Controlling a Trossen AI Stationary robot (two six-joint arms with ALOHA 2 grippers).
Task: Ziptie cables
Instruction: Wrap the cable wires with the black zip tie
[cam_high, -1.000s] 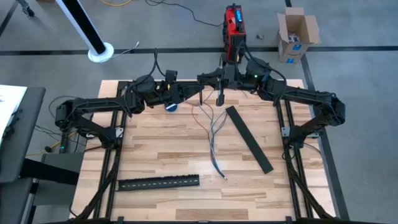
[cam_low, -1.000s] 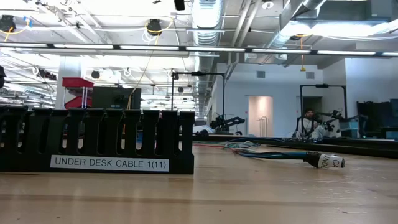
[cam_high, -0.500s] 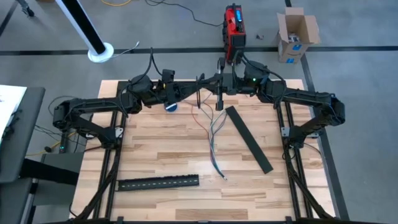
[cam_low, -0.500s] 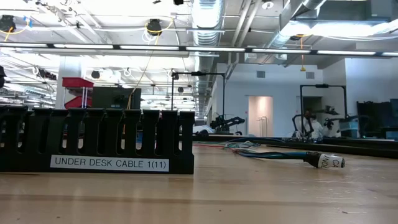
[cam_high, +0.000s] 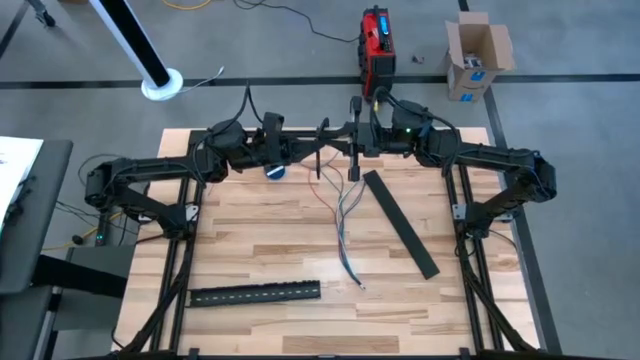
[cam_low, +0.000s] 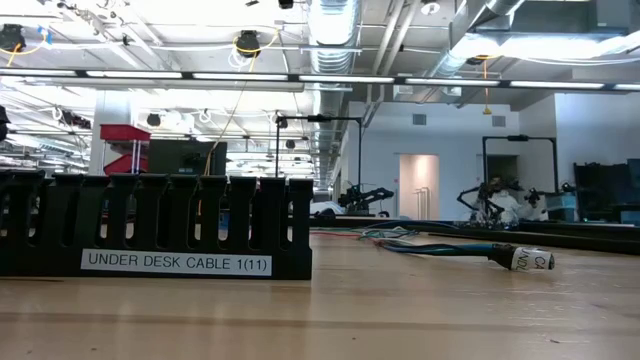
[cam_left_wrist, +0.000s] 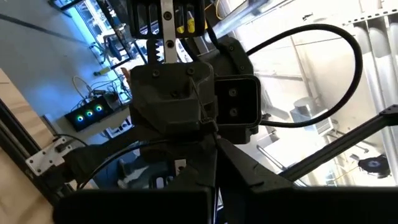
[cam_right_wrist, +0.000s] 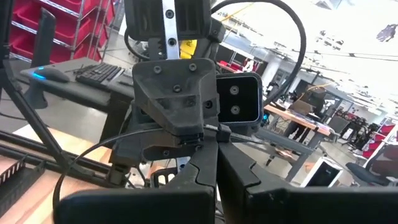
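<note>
The cables (cam_high: 343, 215), thin grey, white and dark wires, lie loose on the wooden table (cam_high: 250, 230). They run from under the grippers toward the near edge, and the low view shows them as a bundle (cam_low: 430, 245). My left gripper (cam_high: 322, 150) and my right gripper (cam_high: 350, 152) face each other above the cables' far end, near the table's far edge. Both are shut. A thin black zip tie (cam_right_wrist: 124, 140) curves in a loop between them. My left gripper (cam_left_wrist: 215, 155) has a thin strand of the zip tie (cam_left_wrist: 215, 183) running between its two shut fingers, which lie level and point toward the table's right. The tie is clear of the table. My right gripper (cam_right_wrist: 215, 155) meets the tie next to its small head (cam_right_wrist: 221, 130), fingers level and pointing toward the table's left. Its own fingertips hide the place of contact. The strand loops away slack to one side (cam_right_wrist: 68, 180).
A flat black strip (cam_high: 400, 222) lies slantwise right of the cables. A black slotted strip (cam_high: 255, 293) lies near the front edge, labelled in the low view (cam_low: 175, 262). A blue tape roll (cam_high: 276, 171) sits under the left arm. A red device (cam_high: 376, 45) and a cardboard box (cam_high: 476, 55) stand beyond the table.
My left gripper has gone a little toward the table's right, closing in on my right gripper. The cables lie where they were.
</note>
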